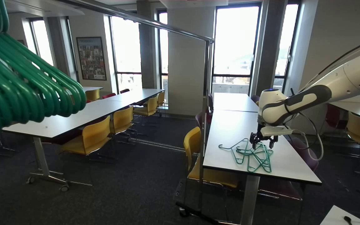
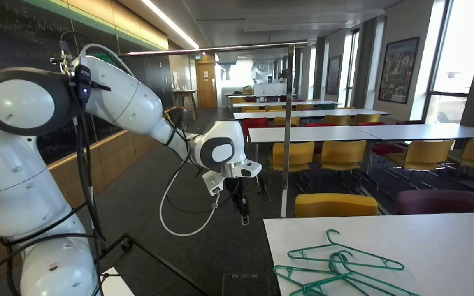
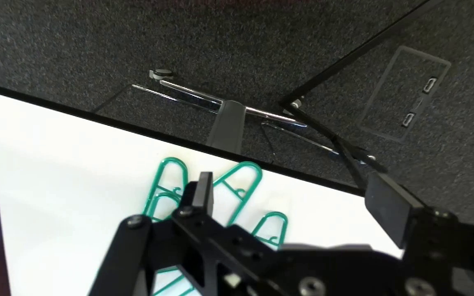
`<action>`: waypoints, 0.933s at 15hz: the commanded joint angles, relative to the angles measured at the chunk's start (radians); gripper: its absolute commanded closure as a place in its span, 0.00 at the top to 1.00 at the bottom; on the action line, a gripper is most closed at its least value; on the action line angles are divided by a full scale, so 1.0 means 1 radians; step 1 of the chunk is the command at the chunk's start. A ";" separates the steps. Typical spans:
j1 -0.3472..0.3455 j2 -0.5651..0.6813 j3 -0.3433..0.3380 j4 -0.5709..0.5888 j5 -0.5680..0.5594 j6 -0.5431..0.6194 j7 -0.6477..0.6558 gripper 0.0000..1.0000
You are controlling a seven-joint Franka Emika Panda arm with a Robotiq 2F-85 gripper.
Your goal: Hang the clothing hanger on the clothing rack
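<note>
Several thin green hangers lie overlapping on the white table; one green hanger (image 2: 360, 251) has its hook towards the rack, and they also show in the wrist view (image 3: 249, 193). Which one is meant I cannot tell. My gripper (image 1: 263, 144) is open and empty, pointing down just off the table end; its spread fingers (image 3: 296, 201) have the floor below. In an exterior view the gripper (image 2: 243, 211) appears left of the table's edge. The silver clothing rack (image 1: 205, 93) stands beside the table, its top bar (image 2: 228, 48) higher than my gripper.
A large row of green hangers (image 1: 27, 81) hangs close to the camera; its support is out of view. The white table (image 2: 447, 242) has a yellow chair (image 2: 335, 205) and a purple chair (image 2: 437, 207) alongside. A black floor bar (image 2: 154, 255), seemingly the rack's base, runs near the arm.
</note>
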 commanded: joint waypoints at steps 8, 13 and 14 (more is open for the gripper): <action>0.005 0.375 -0.088 0.302 -0.080 0.070 0.308 1.00; 0.024 0.413 -0.123 0.329 -0.052 0.112 0.297 1.00; 0.024 0.427 -0.127 0.344 -0.044 0.120 0.297 1.00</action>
